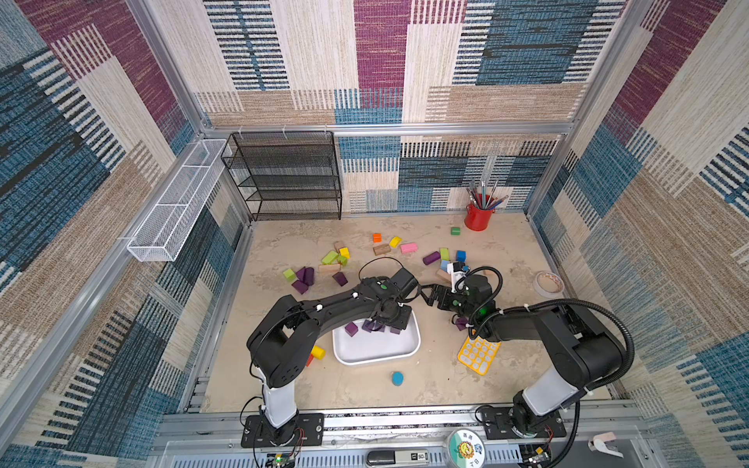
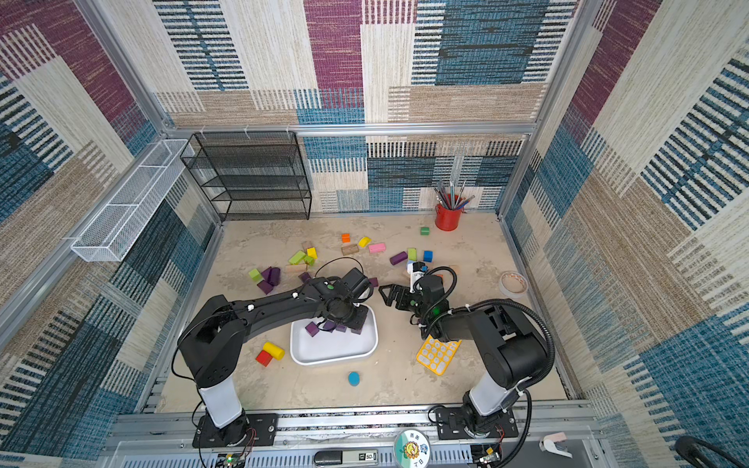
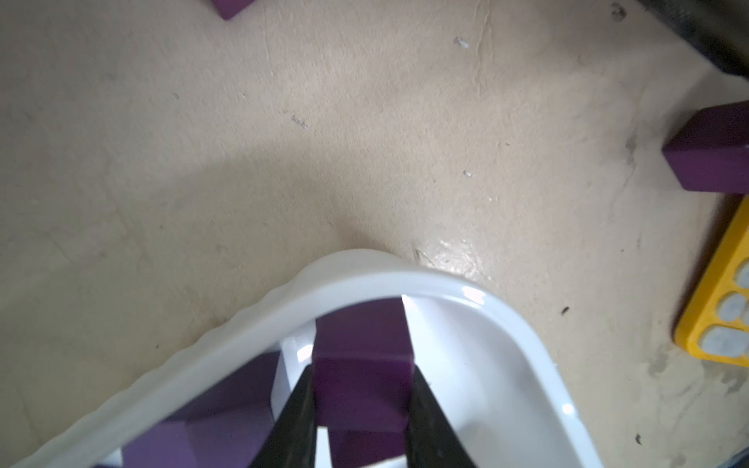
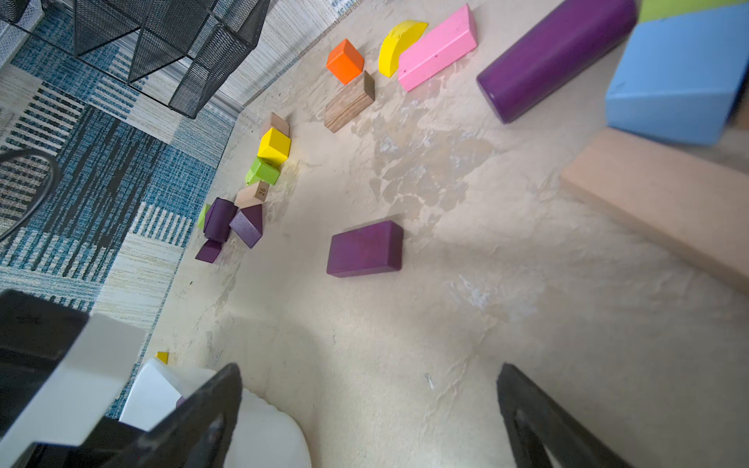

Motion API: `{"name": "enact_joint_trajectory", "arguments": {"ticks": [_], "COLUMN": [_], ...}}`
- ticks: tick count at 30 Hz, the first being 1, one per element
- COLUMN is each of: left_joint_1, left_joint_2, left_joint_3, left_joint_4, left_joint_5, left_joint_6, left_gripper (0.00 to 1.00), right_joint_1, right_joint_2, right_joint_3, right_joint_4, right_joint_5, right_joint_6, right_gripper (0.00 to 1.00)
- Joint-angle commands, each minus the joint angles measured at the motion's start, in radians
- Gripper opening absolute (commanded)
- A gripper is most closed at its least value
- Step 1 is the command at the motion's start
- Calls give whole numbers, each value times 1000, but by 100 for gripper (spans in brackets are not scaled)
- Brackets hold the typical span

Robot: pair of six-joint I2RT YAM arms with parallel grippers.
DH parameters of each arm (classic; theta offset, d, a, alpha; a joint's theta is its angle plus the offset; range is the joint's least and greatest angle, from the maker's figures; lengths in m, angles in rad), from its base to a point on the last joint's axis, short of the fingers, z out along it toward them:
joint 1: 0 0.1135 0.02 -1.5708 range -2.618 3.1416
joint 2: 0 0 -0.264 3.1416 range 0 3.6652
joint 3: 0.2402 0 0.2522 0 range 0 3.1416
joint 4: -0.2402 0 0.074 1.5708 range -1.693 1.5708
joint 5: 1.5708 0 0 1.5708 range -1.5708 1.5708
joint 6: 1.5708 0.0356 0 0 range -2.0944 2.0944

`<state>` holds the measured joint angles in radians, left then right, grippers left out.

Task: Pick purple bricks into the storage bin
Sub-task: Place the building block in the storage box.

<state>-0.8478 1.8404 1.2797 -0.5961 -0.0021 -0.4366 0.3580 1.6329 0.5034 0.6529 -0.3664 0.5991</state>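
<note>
1. Purple bricks: one purple brick [image 3: 362,389] is pinched between the fingers of your left gripper [image 3: 362,366]. It is inside the storage bin [image 3: 364,279], close to a rounded corner. You cannot tell whether it touches the bin floor.
2. More purple bricks lie along the bin's far wall. In a top view the purple cube [image 1: 351,328] sits at the left of that row.
3. The bin stands on the counter [image 1: 446,385], ahead of and between the two arm bases.
4. Your left arm rises from its base to a high elbow. Its forearm reaches across to the bin's far edge, and the wrist is bent so the gripper points down into the bin.
5. Your right arm is folded, with its forearm running leftward low over the counter. The right gripper [image 2: 384,295] lies roughly level just beyond the bin's far right corner, near the left wrist. Its jaws are spread wide with nothing between them.
6. Loose on the counter are a flat purple block [image 4: 364,249], a purple bar [image 4: 555,56], a purple cluster [image 1: 304,279] and a purple piece [image 3: 709,150] just beside the yellow tray [image 3: 721,308].
</note>
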Motion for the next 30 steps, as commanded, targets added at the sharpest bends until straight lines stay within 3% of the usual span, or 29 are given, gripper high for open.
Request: {"name": "enact_joint_trajectory", "arguments": {"ticks": [1,11,23,30], "left_joint_1": [-2,-5,-8,-10], "left_joint_2": [6,14,-6,-46], "left_joint_3": [3,9,42,53], "left_joint_4": [-1,-11,-37,-63], "left_joint_5": [-22,-33,-46,-78], "left_joint_6": [15,18,32,45], "left_gripper": [25,28,49,52], "right_joint_1": [-1,-1,-1,-1], "right_joint_2": [3,8,8,8], "right_joint_3": [6,7,8,6], "right_joint_4": [38,38,39,40], "right_joint_5": [-11,-10,-7,-1], "right_joint_6": [-9,-10,-16,-18], "right_gripper": [99,99,99,99]}}
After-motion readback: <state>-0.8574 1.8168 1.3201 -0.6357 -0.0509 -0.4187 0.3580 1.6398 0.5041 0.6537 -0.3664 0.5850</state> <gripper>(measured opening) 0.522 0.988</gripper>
